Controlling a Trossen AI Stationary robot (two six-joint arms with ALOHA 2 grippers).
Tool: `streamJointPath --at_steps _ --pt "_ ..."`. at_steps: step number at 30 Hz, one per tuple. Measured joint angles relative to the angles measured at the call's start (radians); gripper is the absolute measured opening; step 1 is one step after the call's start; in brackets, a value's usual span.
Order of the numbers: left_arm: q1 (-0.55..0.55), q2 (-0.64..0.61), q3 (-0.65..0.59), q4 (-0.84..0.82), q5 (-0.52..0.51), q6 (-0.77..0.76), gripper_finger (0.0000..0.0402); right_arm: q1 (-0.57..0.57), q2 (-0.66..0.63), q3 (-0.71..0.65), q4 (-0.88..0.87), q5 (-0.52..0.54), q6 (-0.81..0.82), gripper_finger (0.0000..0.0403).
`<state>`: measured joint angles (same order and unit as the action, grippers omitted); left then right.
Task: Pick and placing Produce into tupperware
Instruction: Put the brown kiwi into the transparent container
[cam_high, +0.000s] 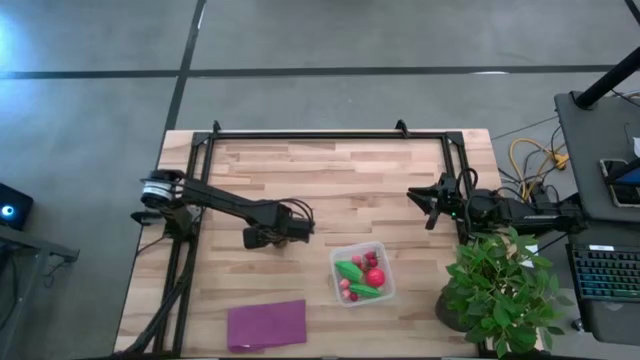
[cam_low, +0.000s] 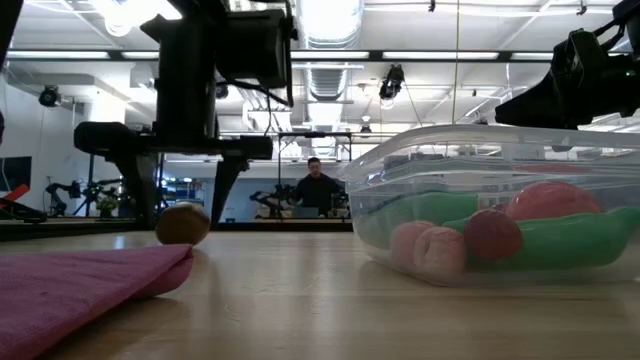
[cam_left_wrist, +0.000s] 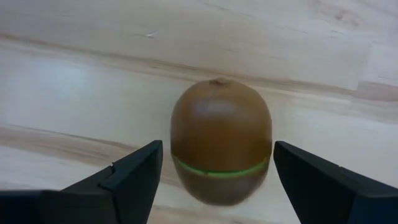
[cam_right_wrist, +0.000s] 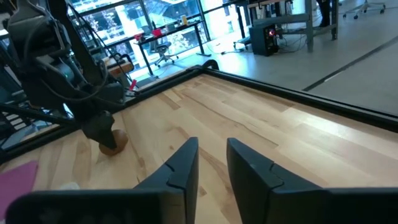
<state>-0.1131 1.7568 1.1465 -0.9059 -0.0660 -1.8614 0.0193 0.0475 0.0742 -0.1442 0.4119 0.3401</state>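
The left gripper (cam_left_wrist: 214, 171) stands released, fingers straddling the brown kiwi (cam_left_wrist: 221, 140) on the table (cam_high: 330, 180), apparently lined up for a grasp. The tupperware (cam_high: 362, 274) nearby holds the other produce. The right gripper (cam_high: 432, 208) waits slightly open.

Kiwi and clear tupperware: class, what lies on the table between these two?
Nothing: in the low view, only bare wooden table separates the kiwi from the tupperware. The open left gripper straddles the kiwi.
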Motion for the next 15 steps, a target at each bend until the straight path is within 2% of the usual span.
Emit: streamJointPath --at_steps 11,15 --pt "0.0 0.02 -0.01 0.007 -0.001 0.015 0.029 0.0 0.0 0.0 0.0 0.0 0.0 0.008" --pt "0.0 0.02 -0.017 0.009 -0.002 0.019 0.0275 0.0 0.0 0.0 0.0 0.0 0.0 0.0074"
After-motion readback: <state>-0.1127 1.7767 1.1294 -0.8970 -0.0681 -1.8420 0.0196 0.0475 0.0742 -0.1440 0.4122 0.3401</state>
